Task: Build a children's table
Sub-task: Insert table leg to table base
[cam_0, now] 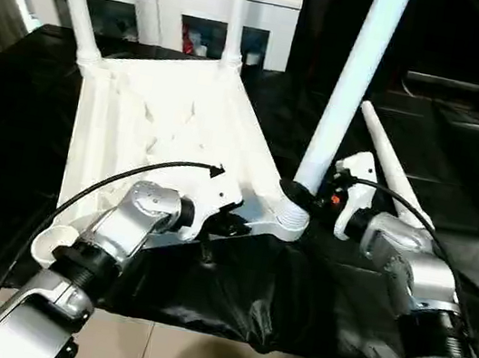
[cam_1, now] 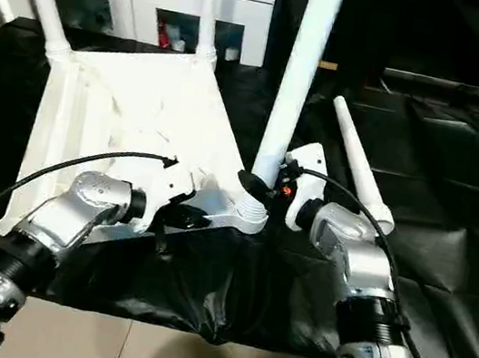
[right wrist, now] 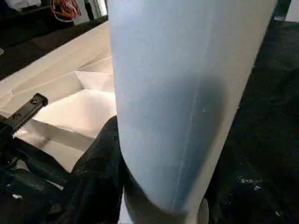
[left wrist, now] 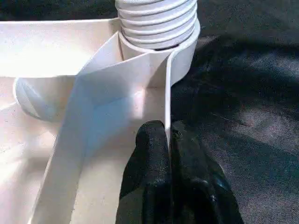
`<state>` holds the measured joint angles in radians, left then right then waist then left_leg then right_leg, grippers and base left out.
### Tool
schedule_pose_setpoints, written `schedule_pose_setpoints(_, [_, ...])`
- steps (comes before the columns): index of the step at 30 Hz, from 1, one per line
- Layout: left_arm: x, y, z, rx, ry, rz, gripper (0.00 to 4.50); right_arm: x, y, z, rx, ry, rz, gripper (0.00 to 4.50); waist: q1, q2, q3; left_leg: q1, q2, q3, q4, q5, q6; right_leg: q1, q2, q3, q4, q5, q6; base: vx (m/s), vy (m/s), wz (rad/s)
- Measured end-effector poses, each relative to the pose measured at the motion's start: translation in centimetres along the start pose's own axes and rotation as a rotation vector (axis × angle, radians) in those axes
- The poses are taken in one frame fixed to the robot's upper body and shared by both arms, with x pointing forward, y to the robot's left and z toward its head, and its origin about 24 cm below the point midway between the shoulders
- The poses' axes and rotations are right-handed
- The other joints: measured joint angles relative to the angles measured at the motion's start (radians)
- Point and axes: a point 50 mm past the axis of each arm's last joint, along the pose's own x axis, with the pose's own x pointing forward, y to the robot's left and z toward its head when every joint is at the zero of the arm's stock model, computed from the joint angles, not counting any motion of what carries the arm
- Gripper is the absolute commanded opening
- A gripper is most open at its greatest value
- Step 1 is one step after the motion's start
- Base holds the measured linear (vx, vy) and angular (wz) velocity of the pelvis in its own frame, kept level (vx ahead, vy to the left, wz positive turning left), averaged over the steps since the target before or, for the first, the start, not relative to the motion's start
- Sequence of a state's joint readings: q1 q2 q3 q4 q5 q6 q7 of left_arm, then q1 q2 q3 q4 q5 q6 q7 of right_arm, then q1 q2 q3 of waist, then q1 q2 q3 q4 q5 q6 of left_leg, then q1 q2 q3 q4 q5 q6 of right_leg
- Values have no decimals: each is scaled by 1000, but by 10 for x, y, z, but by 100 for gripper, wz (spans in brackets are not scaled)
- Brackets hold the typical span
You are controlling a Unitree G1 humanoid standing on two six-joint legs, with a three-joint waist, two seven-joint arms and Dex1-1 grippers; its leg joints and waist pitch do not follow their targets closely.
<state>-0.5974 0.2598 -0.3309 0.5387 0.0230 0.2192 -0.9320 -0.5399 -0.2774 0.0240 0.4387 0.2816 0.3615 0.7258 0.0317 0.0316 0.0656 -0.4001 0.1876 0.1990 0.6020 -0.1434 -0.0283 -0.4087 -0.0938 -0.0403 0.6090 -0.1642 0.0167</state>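
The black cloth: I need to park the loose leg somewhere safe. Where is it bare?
Bare black cloth lies right of the loose leg, out to the far edge. A smaller patch sits left of the tabletop. It is crowded at the near corner socket, where both pincers work: left pincer, right pincer.

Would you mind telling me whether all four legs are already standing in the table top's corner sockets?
No; three legs stand in corner sockets, while the fourth leg lies loose on the black cloth beside the right gripper.
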Motion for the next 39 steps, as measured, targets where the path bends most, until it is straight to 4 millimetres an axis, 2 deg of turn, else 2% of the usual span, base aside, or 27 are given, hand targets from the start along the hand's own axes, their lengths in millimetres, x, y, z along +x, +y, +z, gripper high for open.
schedule_pose_setpoints(8, [3,-4,2,4,-15,-13,0,-14,-5,-13,85,-59,-19,189,9,-3,-3,0,0,0,-1,0,0,1,0,0,-1,0,1,0,0,0])
schedule_pose_setpoints(15, [5,-7,2,1,-19,-31,0,-25,-1,-27,114,-101,-45,188,19,4,-8,0,0,0,-5,0,0,3,0,-2,-8,-1,1,0,0,0])
schedule_pose_setpoints(18, [6,-7,1,-1,-17,-36,0,-27,0,-28,106,-106,-54,188,22,8,-11,0,-1,0,-6,0,0,4,0,-1,-10,-1,1,0,0,0])
schedule_pose_setpoints(25, [3,-6,0,49,-5,-42,0,-21,6,-20,-2,-59,-35,188,20,9,-12,0,-1,0,-9,0,0,4,0,-2,-14,-1,1,0,0,0])
schedule_pose_setpoints(31, [1,-6,-2,79,10,-51,0,-17,9,-15,-154,38,42,188,12,-1,-18,0,0,0,-9,0,0,4,1,-2,-14,-1,1,0,0,0])
schedule_pose_setpoints(36, [0,-5,-4,79,17,-54,0,-17,10,-18,-172,63,66,187,8,-11,-24,0,0,0,-10,0,0,4,1,-2,-15,-1,1,0,0,0])
schedule_pose_setpoints(39, [0,-5,-4,78,19,-54,0,-17,10,-19,-172,63,68,187,7,-11,-24,0,0,0,-10,0,0,4,1,-2,-15,-1,1,0,0,0])
